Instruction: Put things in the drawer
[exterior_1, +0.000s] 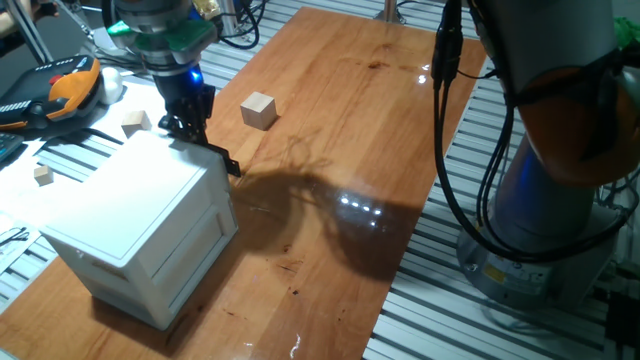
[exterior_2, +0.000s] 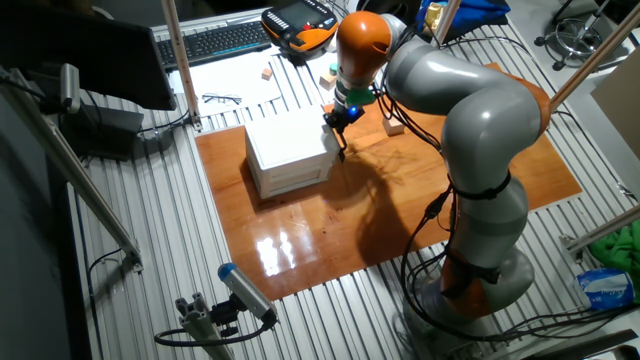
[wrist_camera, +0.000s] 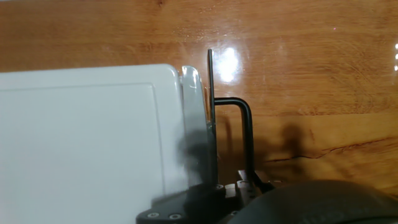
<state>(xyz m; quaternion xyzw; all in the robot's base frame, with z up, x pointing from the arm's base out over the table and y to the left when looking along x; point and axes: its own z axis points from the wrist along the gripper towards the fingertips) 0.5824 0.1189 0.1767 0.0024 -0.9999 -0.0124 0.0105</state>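
The white cabinet (exterior_1: 130, 205) stands at the left of the wooden table, and its drawer (exterior_1: 216, 226) looks pushed in. My gripper (exterior_1: 196, 136) is at the cabinet's top far corner, its dark fingers close together on the black drawer handle (exterior_1: 228, 162). In the hand view the handle (wrist_camera: 247, 134) runs along the drawer front (wrist_camera: 194, 118). One pale wooden cube (exterior_1: 258, 110) lies on the table just beyond the gripper. It also shows in the other fixed view (exterior_2: 393, 127), right of the gripper (exterior_2: 340, 122). I cannot see inside the drawer.
Two more pale cubes (exterior_1: 136, 122) (exterior_1: 42, 175) lie off the wood on the slatted metal bench behind the cabinet. An orange and black pendant (exterior_1: 62, 92) and cables lie at the far left. The arm's base (exterior_1: 560, 200) stands off the table's right edge.
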